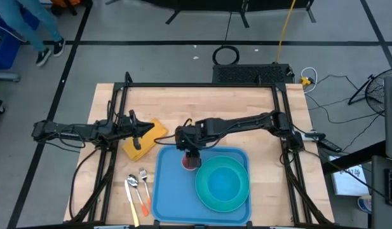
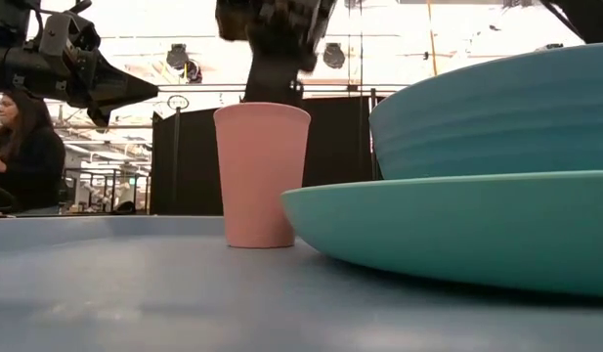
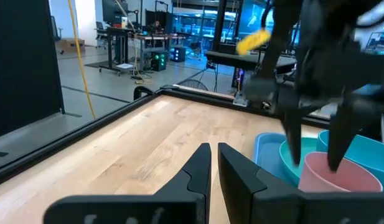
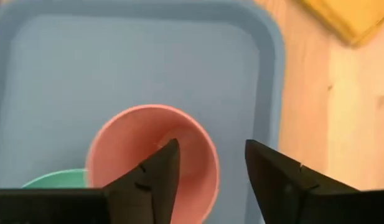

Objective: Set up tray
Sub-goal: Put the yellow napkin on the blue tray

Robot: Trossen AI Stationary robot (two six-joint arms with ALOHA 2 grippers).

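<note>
The blue tray (image 1: 167, 191) lies flat on the wooden counter (image 1: 202, 105), at the near edge and a bit toward the right arm's side. A pink cup (image 2: 261, 174) stands upright on the tray, near its far left corner. Just beside the cup is a big teal plate (image 1: 222, 200) with a teal bowl (image 2: 496, 108) sitting on it.

The right gripper (image 4: 209, 171) hangs right over the cup. Its fingers are spread apart, with one inside the cup's rim and one outside it. They have let go and hold nothing.

The left gripper (image 3: 214, 163) is off to the left of the tray, above a yellow cloth (image 1: 143, 138) on the counter. Its fingers are pressed almost together and nothing is between them.

A spoon (image 1: 130, 189) and a fork (image 1: 143, 181) lie on the counter just left of the tray.

A person (image 2: 22, 147) sits in the room behind the counter.
</note>
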